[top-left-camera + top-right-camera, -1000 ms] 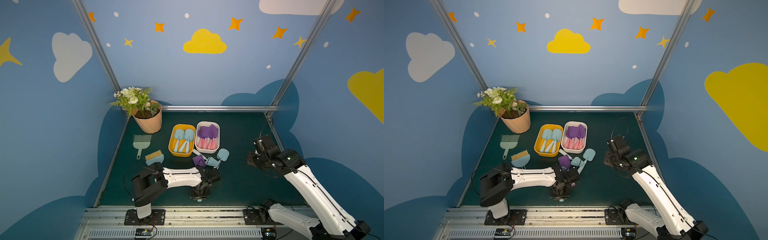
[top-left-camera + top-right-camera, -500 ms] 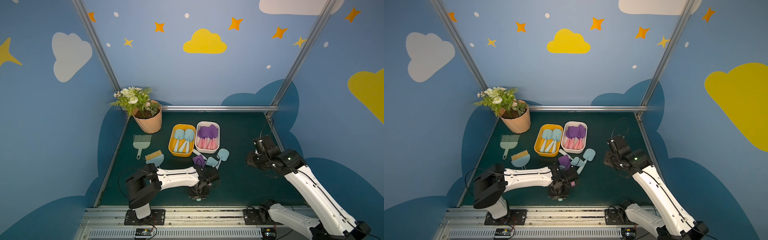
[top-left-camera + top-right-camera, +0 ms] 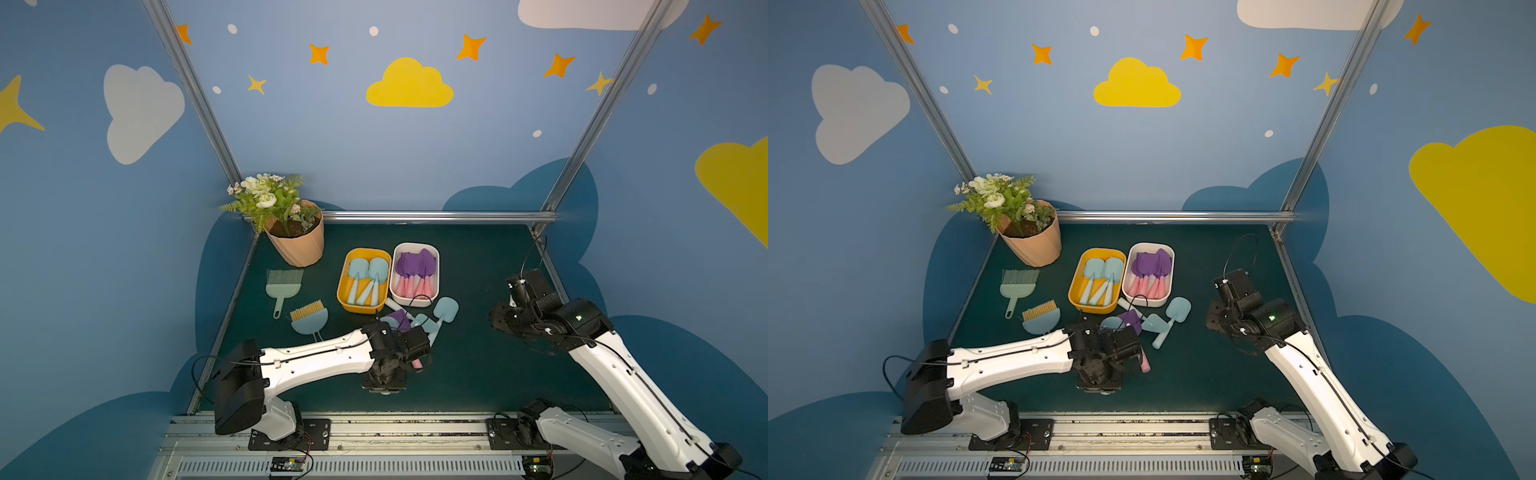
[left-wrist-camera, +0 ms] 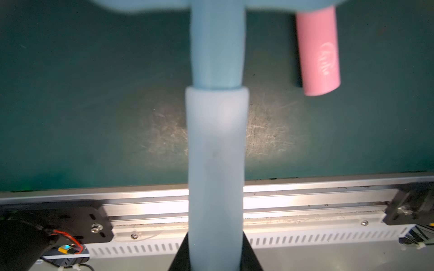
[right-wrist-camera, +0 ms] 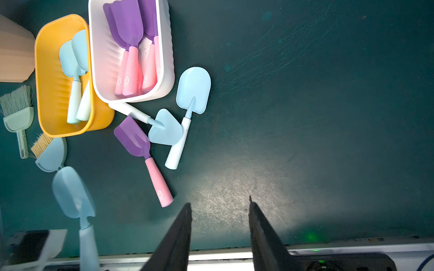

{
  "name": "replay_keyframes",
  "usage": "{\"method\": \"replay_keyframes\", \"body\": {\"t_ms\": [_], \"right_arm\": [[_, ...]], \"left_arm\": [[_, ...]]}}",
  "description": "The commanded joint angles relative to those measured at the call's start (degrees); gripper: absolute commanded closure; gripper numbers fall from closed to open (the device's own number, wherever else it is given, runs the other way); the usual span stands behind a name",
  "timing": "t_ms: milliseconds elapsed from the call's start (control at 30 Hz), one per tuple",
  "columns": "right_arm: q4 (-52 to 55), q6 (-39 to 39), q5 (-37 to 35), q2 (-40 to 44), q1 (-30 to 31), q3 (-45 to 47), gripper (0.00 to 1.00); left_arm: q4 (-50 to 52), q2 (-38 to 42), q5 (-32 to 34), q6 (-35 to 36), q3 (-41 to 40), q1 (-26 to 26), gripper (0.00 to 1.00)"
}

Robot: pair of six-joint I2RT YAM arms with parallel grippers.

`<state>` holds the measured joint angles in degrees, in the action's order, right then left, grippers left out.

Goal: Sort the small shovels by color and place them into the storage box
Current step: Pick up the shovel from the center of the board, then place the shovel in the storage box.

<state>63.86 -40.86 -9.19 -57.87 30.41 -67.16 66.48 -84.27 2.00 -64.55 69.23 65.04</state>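
Blue-sort step: gripping blue shovel (image 4: 216,140) by handle in left pincer (image 4: 215,239); right pincer (image 5: 219,201) open, empty. Next: carry to yellow box (image 3: 343,289) mid-frame, then release.

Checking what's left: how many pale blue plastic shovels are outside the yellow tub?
3. The left gripper holds one pale blue shovel; a round-bladed blue shovel and a pointed blue shovel lie on the green mat beside the white plastic tub. The left arm may hide more.

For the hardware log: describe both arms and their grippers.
Left arm and right arm: glossy white shells, black joints, thin black cables along them. A green light glows on the right arm's joint. The right gripper has black, tapering jaws.
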Motion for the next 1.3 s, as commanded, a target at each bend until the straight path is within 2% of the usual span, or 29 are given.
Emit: {"method": "replay_keyframes", "body": {"t_ms": [0, 67, 167, 300, 433, 567, 800, 1000, 1267], "right_arm": [[-1.2, 0.6, 1.0, 0.7, -0.3, 0.0, 0.59], [-1.9, 0.3, 2.5, 0.7, -0.3, 0.6, 0.59], [-5.0, -0.8, 6.4, 1.2, -0.2, 3.1, 0.59], [-7.2, -2.1, 8.0, 1.4, 0.4, 5.5, 0.6], [-8.4, -2.6, 8.7, 1.0, 1.2, 6.6, 0.6], [-9.2, -3.4, 9.1, 0.4, 2.4, 7.6, 0.6], [-11.3, -4.0, 10.1, -0.8, 3.1, 9.4, 0.6], [-11.6, -3.4, 10.3, -2.4, 3.5, 8.9, 0.6], [-12.0, -3.5, 10.4, -2.5, 3.5, 9.6, 0.6]], "left_arm": [[9.6, 3.6, 6.4, 6.7, 4.6, -3.4, 0.97], [11.3, 5.1, 8.7, 10.9, 7.7, -6.4, 0.97], [12.8, 5.3, 8.9, 19.6, 13.6, -14.2, 0.97], [14.9, 0.2, 9.1, 29.8, 23.9, -22.9, 0.97], [15.1, -7.0, 6.4, 36.7, 31.7, -28.6, 0.97], [15.0, -14.4, 6.5, 41.4, 38.1, -32.0, 0.97], [17.9, -29.7, 2.4, 48.2, 49.1, -38.4, 0.97], [18.3, -38.2, 0.8, 50.9, 52.4, -41.3, 0.97], [19.4, -44.2, 0.0, 53.3, 52.4, -44.0, 0.97]]}}
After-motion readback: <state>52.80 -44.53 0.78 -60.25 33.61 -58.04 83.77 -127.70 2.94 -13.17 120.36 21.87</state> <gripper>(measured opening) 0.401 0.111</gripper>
